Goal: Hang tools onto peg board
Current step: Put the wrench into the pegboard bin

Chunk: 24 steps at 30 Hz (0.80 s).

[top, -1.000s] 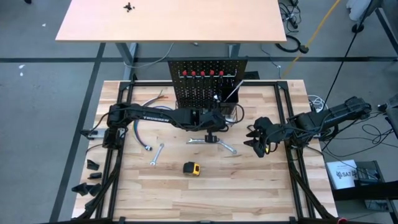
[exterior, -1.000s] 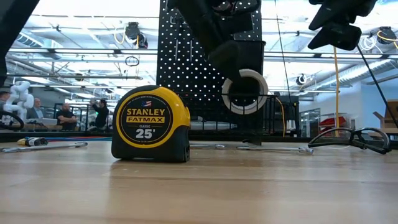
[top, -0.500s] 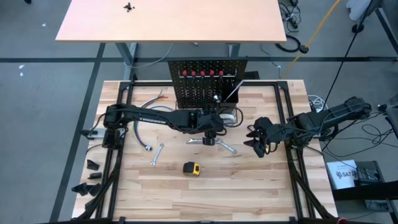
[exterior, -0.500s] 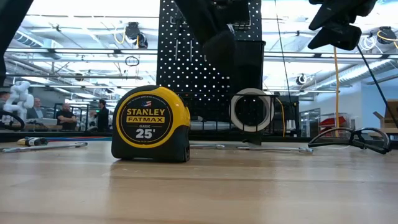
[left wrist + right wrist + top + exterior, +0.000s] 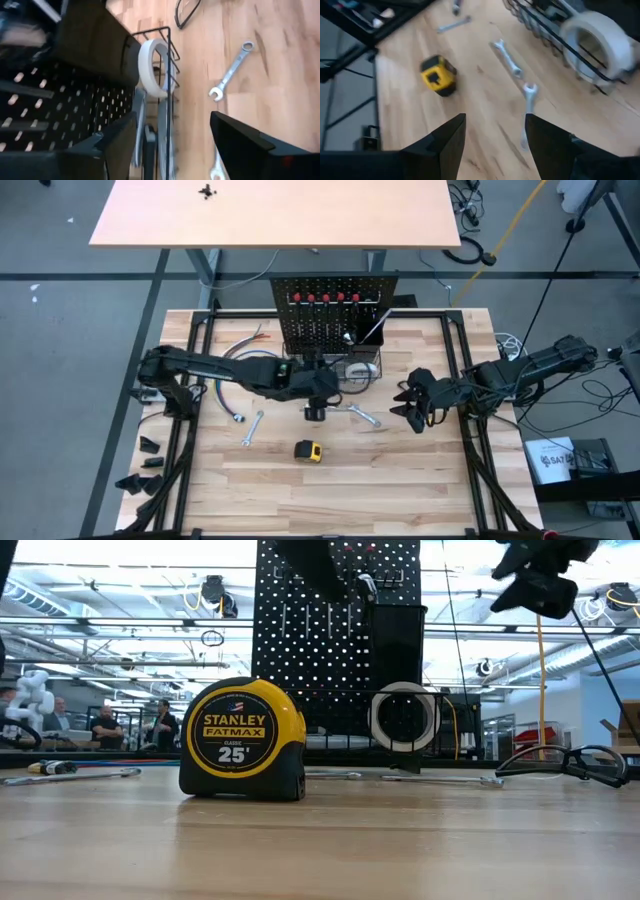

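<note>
The white tape roll point(image 5: 150, 67) stands on its edge inside the black wire basket point(image 5: 167, 107) at the foot of the peg board point(image 5: 334, 320); it also shows in the low view point(image 5: 403, 717). My left gripper point(image 5: 172, 130) is open and empty, hovering just on the near side of the basket point(image 5: 316, 410). My right gripper point(image 5: 495, 125) is open and waits above the table's right part point(image 5: 412, 412). The yellow-black tape measure point(image 5: 309, 450) and three silver wrenches point(image 5: 365, 417) point(image 5: 252, 428) lie flat on the table.
Red-handled screwdrivers point(image 5: 325, 298) hang along the peg board's top. Grey tools point(image 5: 141, 125) lie in the basket beside the roll. Cables lie on the table's left part. Black-framed glasses lie at the right. People stand in the room behind.
My left gripper set the tape roll down into the wire basket and let it go, then rose and drew back toward the table's near-left. The roll dropped a little and now stands on its edge in the basket. My right arm kept still.
</note>
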Motion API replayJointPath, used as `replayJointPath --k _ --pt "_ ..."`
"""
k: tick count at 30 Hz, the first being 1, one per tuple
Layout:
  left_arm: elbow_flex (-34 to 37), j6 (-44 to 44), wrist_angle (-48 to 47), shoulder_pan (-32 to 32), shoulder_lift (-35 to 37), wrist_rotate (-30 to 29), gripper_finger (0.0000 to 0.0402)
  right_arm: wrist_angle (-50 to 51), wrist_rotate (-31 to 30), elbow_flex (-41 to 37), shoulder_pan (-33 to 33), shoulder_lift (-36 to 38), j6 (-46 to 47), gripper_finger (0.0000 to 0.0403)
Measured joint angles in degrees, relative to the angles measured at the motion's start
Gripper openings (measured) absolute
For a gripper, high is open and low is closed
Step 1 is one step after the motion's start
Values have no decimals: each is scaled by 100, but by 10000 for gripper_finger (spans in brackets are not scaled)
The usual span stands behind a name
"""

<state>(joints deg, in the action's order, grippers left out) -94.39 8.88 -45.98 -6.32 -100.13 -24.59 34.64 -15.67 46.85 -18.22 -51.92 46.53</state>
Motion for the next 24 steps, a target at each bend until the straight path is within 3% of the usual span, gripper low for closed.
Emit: replayJointPath --k 5,10,15,24 --pt "547 -705 -77 -220 831 56 255 -835 472 0 -4 -179 -304 199" --pt "1614 -1638 3 -465 1956 45 255 -1640 554 2 -74 -606 -583 199" --pt "2729 -2606 331 -798 2930 1 255 -1726 556 2 -120 -1172 -713 199" --pt "4248 -4800 341 -1432 3632 -311 255 -2199 554 2 -114 -2127 -433 199"
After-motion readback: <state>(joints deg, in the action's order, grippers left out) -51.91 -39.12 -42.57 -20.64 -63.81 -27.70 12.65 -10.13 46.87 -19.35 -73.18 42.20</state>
